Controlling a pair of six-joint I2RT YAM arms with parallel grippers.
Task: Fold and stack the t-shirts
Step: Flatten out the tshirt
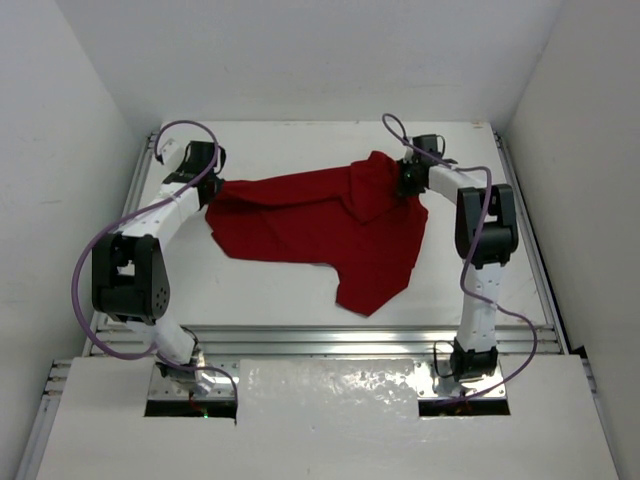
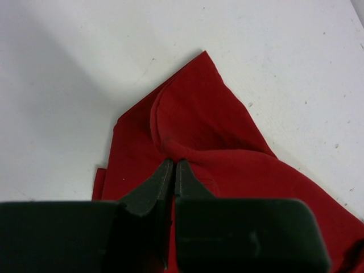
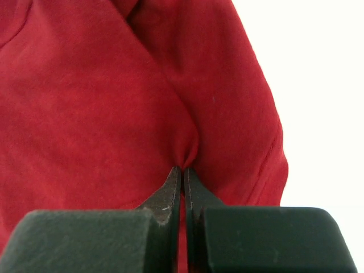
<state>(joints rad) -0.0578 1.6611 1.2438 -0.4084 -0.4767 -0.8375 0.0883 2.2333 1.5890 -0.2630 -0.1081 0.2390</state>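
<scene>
Dark red t-shirt [image 1: 310, 225] lies spread and rumpled on the white table [image 1: 300, 140], across the middle of the surface in the top view, stretched between the two arms. Its long run goes from 9 o'clock to 3 o'clock. A broad lobe of cloth reaches toward 6 o'clock, right of centre, and ends near the table's near rail. At about 1 o'clock a flap is folded over onto the body of the garment, rising to a peak just beside the right arm's wrist.

The left gripper [image 1: 213, 188] sits at the garment's 9 o'clock end. In its wrist view the fingers [image 2: 159, 182] are pressed together, pinching a fold of the red cloth at their tips. Beyond them the fabric humps into a rounded ridge, and a pointed corner lies on the table toward 12 o'clock.

The right gripper [image 1: 405, 180] is at the 2 o'clock edge of the garment. Its fingers [image 3: 168, 196] are closed tight on a small pucker of fabric, with creases fanning out from the tips. Bare table shows on the 3 o'clock side of that view.
</scene>
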